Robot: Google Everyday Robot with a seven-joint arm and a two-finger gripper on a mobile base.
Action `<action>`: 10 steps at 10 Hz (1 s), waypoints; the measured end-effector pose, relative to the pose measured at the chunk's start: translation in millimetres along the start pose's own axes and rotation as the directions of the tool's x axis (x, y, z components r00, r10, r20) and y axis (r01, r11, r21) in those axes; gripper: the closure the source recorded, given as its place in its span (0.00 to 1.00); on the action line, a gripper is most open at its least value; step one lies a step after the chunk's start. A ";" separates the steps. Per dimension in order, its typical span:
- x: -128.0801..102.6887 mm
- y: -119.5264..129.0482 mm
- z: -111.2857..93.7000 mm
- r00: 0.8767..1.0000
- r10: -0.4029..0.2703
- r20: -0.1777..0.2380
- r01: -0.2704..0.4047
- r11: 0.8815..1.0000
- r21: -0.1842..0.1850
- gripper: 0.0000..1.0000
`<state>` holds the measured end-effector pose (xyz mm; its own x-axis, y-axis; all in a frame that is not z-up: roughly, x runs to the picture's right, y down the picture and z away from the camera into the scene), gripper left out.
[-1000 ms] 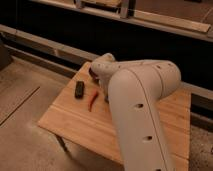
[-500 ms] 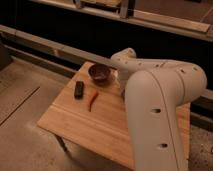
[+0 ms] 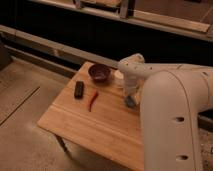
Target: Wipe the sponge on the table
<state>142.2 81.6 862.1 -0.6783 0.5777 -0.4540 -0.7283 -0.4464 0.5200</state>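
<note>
White rounded arm (image 3: 172, 115) (small dimples), gripper (image 3: 131, 96) above table (image 3: 100, 125)

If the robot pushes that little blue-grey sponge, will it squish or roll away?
It would probably squish a bit, because the sponge looks like a soft block. It likely won't roll, since it is flat-sided and lies on the wooden table. It seems light, being smaller than the dark bowl. The gripper is right over it.
</note>
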 end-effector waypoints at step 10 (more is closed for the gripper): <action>110.6 129.3 11.6 0.952 -0.307 0.010 0.307 0.952 0.012 1.00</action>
<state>-25.8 95.7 887.5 -0.4208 0.6938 -0.5844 -0.9001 -0.2392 0.3642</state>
